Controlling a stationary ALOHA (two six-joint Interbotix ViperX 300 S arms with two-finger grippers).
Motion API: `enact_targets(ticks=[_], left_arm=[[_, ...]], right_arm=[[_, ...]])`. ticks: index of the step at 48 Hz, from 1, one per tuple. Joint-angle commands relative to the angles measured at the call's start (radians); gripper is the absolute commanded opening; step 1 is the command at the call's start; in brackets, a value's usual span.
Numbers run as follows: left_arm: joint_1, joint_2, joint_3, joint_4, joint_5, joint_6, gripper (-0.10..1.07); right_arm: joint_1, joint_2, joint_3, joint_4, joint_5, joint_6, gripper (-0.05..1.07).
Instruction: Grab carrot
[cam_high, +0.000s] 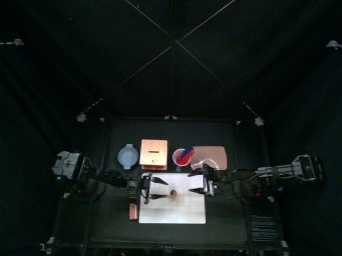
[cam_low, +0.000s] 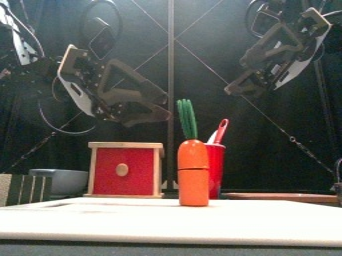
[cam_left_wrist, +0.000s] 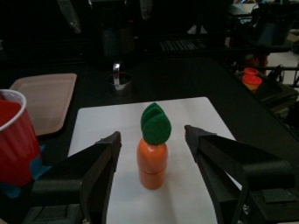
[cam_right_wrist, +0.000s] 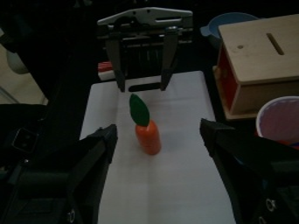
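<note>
We see the carrot (cam_low: 194, 172) standing upright on the white board (cam_left_wrist: 222, 131), orange with a green leaf on top, untouched. The left claw (cam_left_wrist: 152, 156) has its jaws spread wide, with the carrot still ahead of their tips. The right claw (cam_right_wrist: 149, 149) hangs above the board, jaws also wide, holding nothing. Behind the carrot stand a red cup (cam_low: 214, 168) and a wooden box (cam_low: 126, 168) with a red face. A small piece (cam_high: 131, 211) on the tabletop beside the board is perhaps orange; we cannot tell.
</note>
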Motion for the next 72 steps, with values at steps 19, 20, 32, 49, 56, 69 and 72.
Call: enact_targets(ticks=[19,20,32,49,56,69,72], left_arm=[[-0.025,0.120,-0.112,-0.041,-0.006,0.003,0.92],[-0.023,0.123,-0.114,-0.044,-0.006,0.003,0.92],[-0.025,0.164,-0.137,-0.104,-0.005,0.006,0.92],[-0.025,0.193,-0.175,-0.107,0.055,0.005,0.92],[-0.025,0.201,-0.192,-0.106,0.106,0.006,0.92],[-0.025,0.196,-0.210,-0.107,0.149,0.006,0.87],[-0.025,0.193,-0.210,-0.107,0.149,0.006,0.85]], right_arm=[[0.005,-0.021,0.006,0.023,-0.002,0.003,1.03],[0.005,-0.021,0.008,0.025,-0.003,0.002,1.03],[0.005,-0.021,0.014,0.028,-0.002,0.003,1.03],[0.006,-0.021,0.020,0.029,-0.002,0.003,1.03],[0.005,-0.021,0.021,0.029,-0.002,0.002,1.03],[0.005,-0.021,0.028,0.035,-0.002,0.003,1.03],[0.005,-0.021,0.029,0.035,-0.002,0.003,1.03]])
